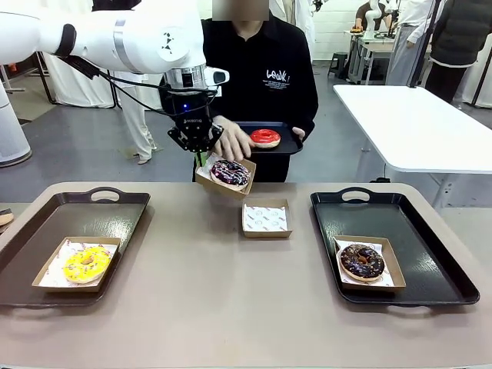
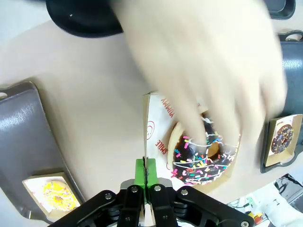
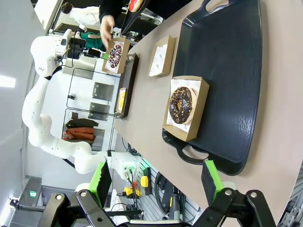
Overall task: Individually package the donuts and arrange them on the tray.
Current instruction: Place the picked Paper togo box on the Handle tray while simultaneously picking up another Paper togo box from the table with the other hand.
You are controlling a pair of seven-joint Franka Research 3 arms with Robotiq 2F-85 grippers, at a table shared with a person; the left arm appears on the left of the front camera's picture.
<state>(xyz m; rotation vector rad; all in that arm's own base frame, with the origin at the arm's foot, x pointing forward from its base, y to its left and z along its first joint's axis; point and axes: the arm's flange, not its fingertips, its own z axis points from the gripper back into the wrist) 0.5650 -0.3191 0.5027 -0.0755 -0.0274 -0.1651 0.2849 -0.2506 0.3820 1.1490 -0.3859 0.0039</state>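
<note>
The left gripper (image 1: 201, 159) pinches the cardboard box (image 1: 206, 178) edge. Hold it steady while the person's hand (image 1: 232, 141) sets in the sprinkle donut (image 1: 230, 172). The right gripper (image 3: 156, 176) is spread wide.

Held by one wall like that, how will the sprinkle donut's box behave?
Likely flexes: the left gripper pinches just one thin cardboard wall of the box. It looks tilted, so the sprinkle donut may slide toward the low side. Probably light, though the person's hand at the donut may be steadying it.
</note>
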